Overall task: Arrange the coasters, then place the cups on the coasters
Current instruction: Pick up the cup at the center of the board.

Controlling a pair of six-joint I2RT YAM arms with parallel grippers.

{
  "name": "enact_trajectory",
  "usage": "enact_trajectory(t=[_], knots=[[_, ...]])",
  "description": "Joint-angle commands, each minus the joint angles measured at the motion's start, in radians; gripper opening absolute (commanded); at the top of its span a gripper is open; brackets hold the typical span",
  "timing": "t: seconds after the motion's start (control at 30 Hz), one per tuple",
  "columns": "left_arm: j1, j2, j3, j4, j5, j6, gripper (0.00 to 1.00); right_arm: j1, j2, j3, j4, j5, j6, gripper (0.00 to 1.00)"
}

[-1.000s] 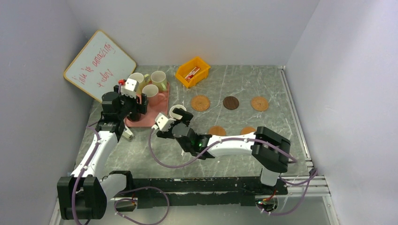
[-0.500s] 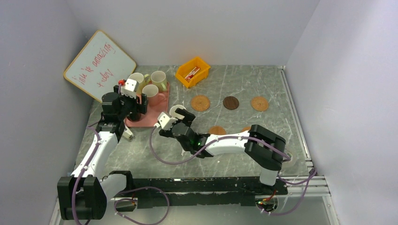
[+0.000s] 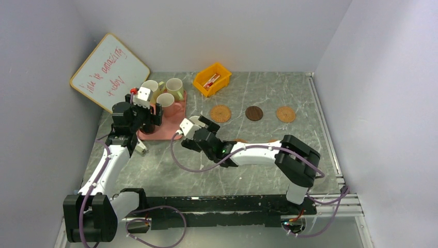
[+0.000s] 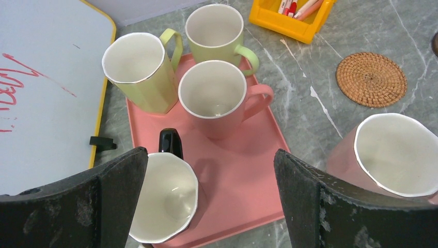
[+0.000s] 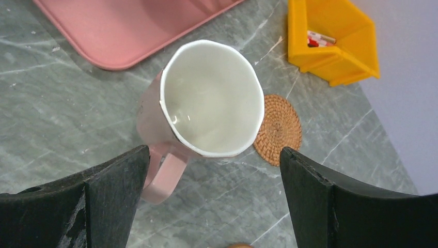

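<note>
The right fingers (image 5: 103, 201) are spread wide, one on each side of a pale pink handled mug (image 5: 212, 108) with a whitish inside. Its handle points toward the finger on the left of the wrist view, and whether either finger touches the mug cannot be told. The mug stands on the grey marbled worktop (image 5: 67, 103), just off a corner of the pink rectangular tray (image 5: 129, 31) and just beside the woven tan round coaster (image 5: 283, 129). The right arm (image 3: 258, 151) lies low, stretched leftward across the worktop, with its elbow raised near the base.

The left fingers (image 4: 108, 201) are equally wide apart, hovering over the tray above a black-handled mug (image 4: 164, 199). Farther along the tray stand a second pale pink mug (image 4: 214, 98), a faceted pale green mug (image 4: 137, 64) and a round pale green mug (image 4: 214, 26). The left arm (image 3: 111, 160) rises from its base with the wrist tipped down.

Compared with a second ago, the right fingers have pushed forward to flank the mug, which has not shifted. The forearm now covers the two near orange-brown coasters, leaving only a sliver (image 3: 239, 140) in view. The left arm has not moved.

In the far row, the dark brown round coaster (image 3: 253, 113) and a plain orange-brown coaster (image 3: 285, 113) lie in line with the woven one. A yellow plastic bin (image 3: 212, 79) and a leaning whiteboard (image 3: 109, 71) stand behind them.
</note>
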Motion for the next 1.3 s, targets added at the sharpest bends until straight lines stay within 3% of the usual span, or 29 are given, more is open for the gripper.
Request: enact_trajectory(t=[0.0, 0.27, 0.47, 0.7, 1.27], knots=[[0.005, -0.018, -0.009, 0.043, 0.023, -0.011, 0.97, -0.049, -0.058, 0.035, -0.085, -0.098, 0.087, 1.00], [0.005, -0.024, -0.011, 0.043, 0.024, -0.010, 0.97, -0.097, -0.077, 0.035, -0.104, -0.158, 0.132, 0.99], [0.005, -0.026, -0.012, 0.046, 0.024, -0.010, 0.97, -0.155, -0.111, 0.031, -0.140, -0.297, 0.185, 0.85], [0.005, -0.027, -0.014, 0.047, 0.025, -0.011, 0.97, -0.189, -0.124, 0.011, -0.129, -0.402, 0.222, 0.78], [0.005, -0.036, -0.017, 0.048, 0.035, -0.011, 0.97, -0.205, -0.059, 0.030, -0.151, -0.433, 0.240, 0.64]])
